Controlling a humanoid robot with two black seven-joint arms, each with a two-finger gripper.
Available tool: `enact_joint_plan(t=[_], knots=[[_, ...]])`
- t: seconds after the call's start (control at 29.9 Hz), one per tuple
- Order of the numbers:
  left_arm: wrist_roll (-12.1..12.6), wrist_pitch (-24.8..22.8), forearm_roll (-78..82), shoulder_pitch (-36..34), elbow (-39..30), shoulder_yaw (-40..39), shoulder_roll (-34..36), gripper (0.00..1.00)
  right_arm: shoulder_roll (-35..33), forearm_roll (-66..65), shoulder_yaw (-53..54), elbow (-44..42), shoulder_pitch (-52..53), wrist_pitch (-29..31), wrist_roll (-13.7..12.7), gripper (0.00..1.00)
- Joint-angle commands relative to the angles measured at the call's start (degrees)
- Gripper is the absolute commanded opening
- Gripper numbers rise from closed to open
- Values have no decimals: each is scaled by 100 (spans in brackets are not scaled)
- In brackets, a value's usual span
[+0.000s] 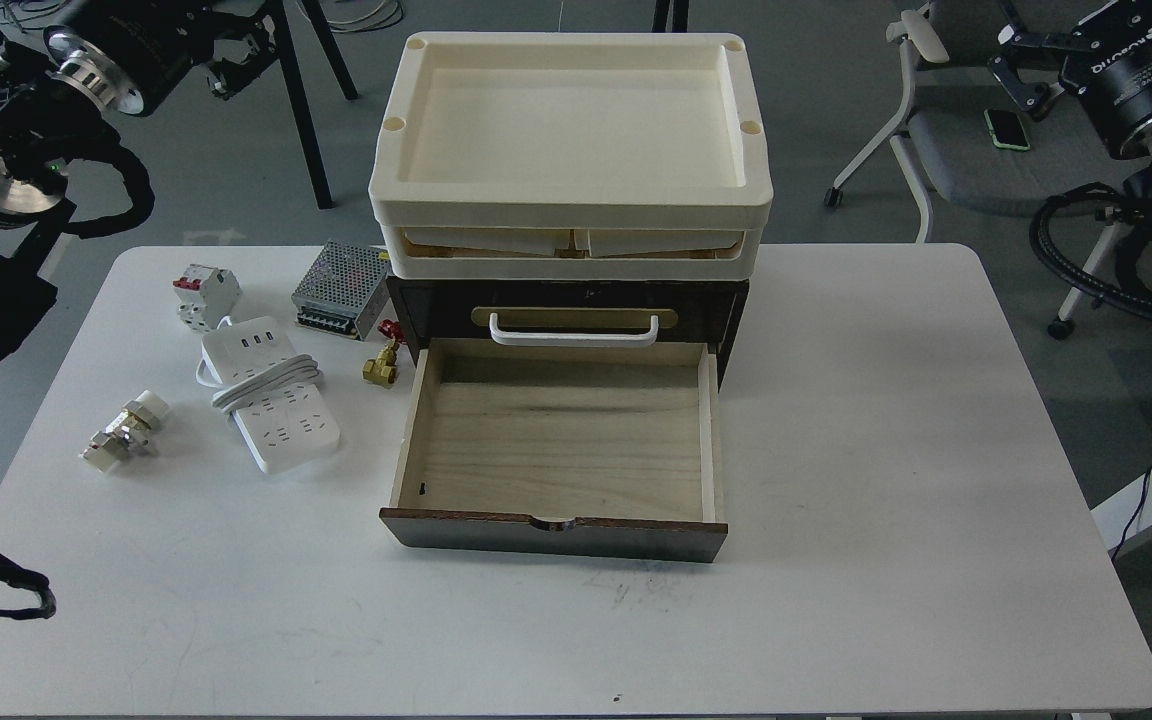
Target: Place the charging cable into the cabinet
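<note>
drawer (pixel 556 440) of the cabinet (pixel 576 310) is pulled right out and empty, so the opening step looks done and the pick-up is not yet begun. charging cable (pixel 271 395), a white power strip with its grey-white cord looped across the middle, lies flat on the white table (pixel 886 450) just left of the drawer, apart from it.

left arm (pixel 86 60) sits at the top left corner, right arm (pixel 1136 70) at the top right, both well away from the strip. their far ends are dark and partly cut off, so i cannot tell whether either gripper is spread or closed; neither holds anything visible.

next move, as i judge it, calls for the left arm to come down over the strip, grip across its narrow width with the cord, lift, and carry it right over the drawer's side wall.

nearby: a perforated power-supply box (pixel 341 288) and a circuit breaker (pixel 206 295) behind the strip, a brass valve (pixel 383 362) between strip and drawer, a metal fitting (pixel 126 430) to the left. the valve is the likeliest snag. stacked cream trays (pixel 571 150) overhang the cabinet.
</note>
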Motion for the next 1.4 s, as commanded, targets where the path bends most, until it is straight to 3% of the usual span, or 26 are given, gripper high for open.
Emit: enact_joint_plan(t=[0.0, 0.37, 0.6, 0.74, 0.9, 1.04, 1.1, 1.24, 1.37], knots=[[-322, 0, 0, 108, 3, -85, 38, 100, -41, 16, 161, 37, -113, 0, 85, 100], [-489, 0, -413, 284, 495, -384, -234, 100, -94, 7, 916, 98, -421, 0, 269, 100], [-1456, 0, -484, 459, 189, -927, -472, 100, -156, 7, 1067, 178, -430, 0, 296, 100], [-1527, 0, -449, 881, -820, -1859, -244, 100, -217, 7, 1093, 178, -465, 0, 296, 100], [-1536, 0, -12, 1101, -2692, -1852, 590, 100, -270, 7, 1172, 178, -614, 0, 340, 100], [-1676, 0, 1814, 1128, -3836, -1606, 1810, 100, -367, 7, 1295, 178, -737, 0, 349, 100], [-1834, 0, 2694, 1136, -4118, -1422, 2435, 100, -376, 7, 1374, 178, -807, 0, 349, 100], [-1878, 0, 4486, 1163, -4400, -1289, 3508, 100, -411, 7, 1409, 151, -887, 0, 349, 100], [-1914, 0, 6559, 1172, -4488, -1246, 3852, 100, -411, 7, 1409, 108, -939, 0, 349, 100]])
